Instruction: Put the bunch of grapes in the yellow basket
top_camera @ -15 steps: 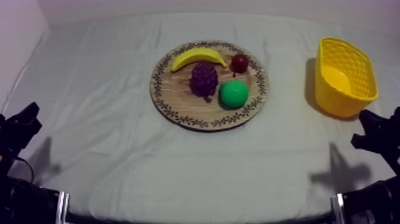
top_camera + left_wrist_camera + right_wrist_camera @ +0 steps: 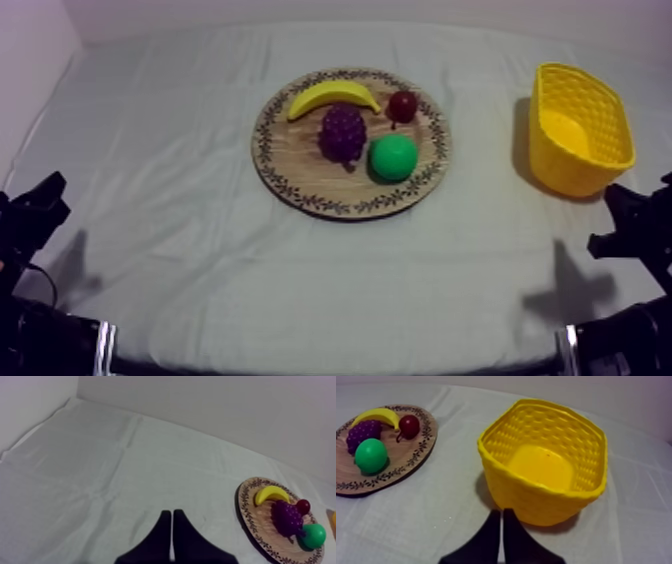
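Low at either side, my left claw (image 2: 171, 512) and right claw (image 2: 501, 511) are closed to narrow wedges, holding nothing. The grapes (image 2: 342, 132) sit on the board (image 2: 300, 180), well apart from the basket (image 2: 572, 172).

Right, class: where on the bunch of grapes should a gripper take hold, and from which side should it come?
Probably from straight above, across the broad middle of the bunch of grapes. It lies flat on the wooden board, with the banana close behind and the green fruit close at its right front; bare board lies to its left, so one finger fits there.
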Available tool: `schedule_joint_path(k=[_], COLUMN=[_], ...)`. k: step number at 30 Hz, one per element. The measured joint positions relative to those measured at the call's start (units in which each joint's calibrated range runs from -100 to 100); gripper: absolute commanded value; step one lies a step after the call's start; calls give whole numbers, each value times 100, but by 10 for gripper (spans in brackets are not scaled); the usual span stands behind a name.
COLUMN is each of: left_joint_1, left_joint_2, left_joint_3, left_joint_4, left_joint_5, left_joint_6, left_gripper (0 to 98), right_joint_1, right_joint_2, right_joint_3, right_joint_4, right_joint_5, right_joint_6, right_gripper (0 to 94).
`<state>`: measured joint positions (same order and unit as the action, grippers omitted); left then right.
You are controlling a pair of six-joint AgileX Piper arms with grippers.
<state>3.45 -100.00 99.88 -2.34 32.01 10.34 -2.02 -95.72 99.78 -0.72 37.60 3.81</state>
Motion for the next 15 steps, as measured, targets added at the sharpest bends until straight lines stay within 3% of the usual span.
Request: schedule_joint_path(k=[15], left_joint_1=[0], left_joint_2=[0], left_joint_3=[0], left_joint_4=[0], left_joint_5=[0], left_joint_6=[0], left_gripper=[1], right_joint_1=[12], right_joint_2=[0], right_joint_3=[-14], right_joint_4=[0], right_joint_5=[149], right_joint_6=[13], right_gripper=[6])
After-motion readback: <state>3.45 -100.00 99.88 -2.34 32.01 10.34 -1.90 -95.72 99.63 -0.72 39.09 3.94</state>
